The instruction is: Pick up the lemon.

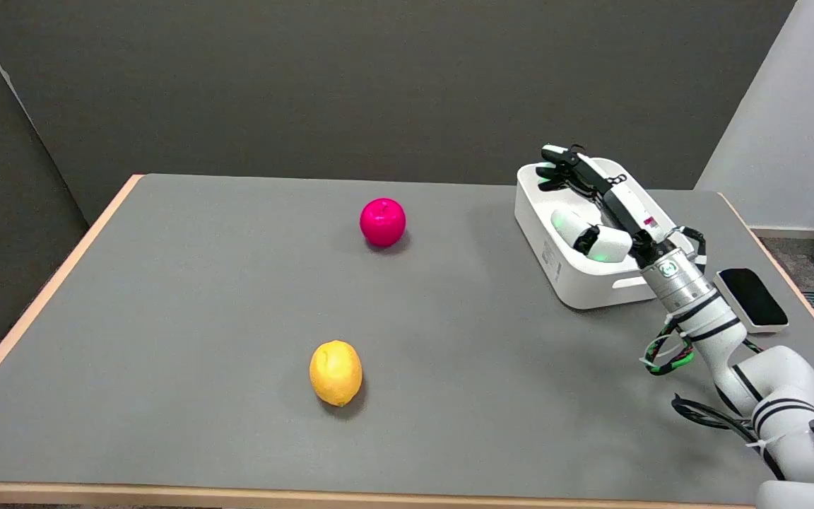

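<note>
The lemon (335,372) lies on the near middle of the table (167,339) — an oval, dimpled yellow fruit with a small nub at its lower end, touching nothing. Farther back, well apart from it, sits a smooth, glossy pink apple (382,222), round with a dip at its top. To the right stands a white plastic bin (576,283) with rounded corners, and beside that a flat white pad with a black top (753,299). The right hand (594,208) hangs over the bin, its fingers spread and holding nothing. The tabletop is matte grey with a pale wood edge — behind it stand dark grey walls.
</note>
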### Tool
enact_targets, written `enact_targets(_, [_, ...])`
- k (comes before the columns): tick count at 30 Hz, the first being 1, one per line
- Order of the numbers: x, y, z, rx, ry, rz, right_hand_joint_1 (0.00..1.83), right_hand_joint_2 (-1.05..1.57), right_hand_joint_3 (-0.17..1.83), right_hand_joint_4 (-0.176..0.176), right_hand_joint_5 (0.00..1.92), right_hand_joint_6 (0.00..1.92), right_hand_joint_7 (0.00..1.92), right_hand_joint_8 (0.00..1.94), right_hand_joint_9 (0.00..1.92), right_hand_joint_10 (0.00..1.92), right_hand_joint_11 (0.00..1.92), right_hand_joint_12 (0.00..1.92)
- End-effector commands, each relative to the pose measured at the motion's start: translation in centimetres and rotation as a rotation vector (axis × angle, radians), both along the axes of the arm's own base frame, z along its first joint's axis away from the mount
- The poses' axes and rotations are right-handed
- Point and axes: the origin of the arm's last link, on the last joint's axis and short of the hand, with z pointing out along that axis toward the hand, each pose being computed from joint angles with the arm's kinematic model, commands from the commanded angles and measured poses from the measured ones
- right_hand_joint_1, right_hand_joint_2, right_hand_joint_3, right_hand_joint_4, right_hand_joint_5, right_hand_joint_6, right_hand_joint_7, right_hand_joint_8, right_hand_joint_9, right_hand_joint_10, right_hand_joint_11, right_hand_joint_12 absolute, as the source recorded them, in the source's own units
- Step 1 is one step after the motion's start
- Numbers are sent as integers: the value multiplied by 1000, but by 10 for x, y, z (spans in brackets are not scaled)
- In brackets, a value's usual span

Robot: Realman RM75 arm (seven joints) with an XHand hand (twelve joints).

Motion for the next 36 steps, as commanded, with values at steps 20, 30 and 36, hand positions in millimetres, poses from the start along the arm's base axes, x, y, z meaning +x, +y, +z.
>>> enact_targets(20, [70,-39,-93,347,858,407,657,592,991,78,7,211,17,174,56,545,-1,898])
enact_targets(30, [64,-42,-142,569,964,453,696,591,967,69,-1,37,-1,13,10,439,-1,755])
enact_targets(36, [55,-38,-154,607,1037,470,707,597,950,66,-1,31,-1,12,7,425,-1,736])
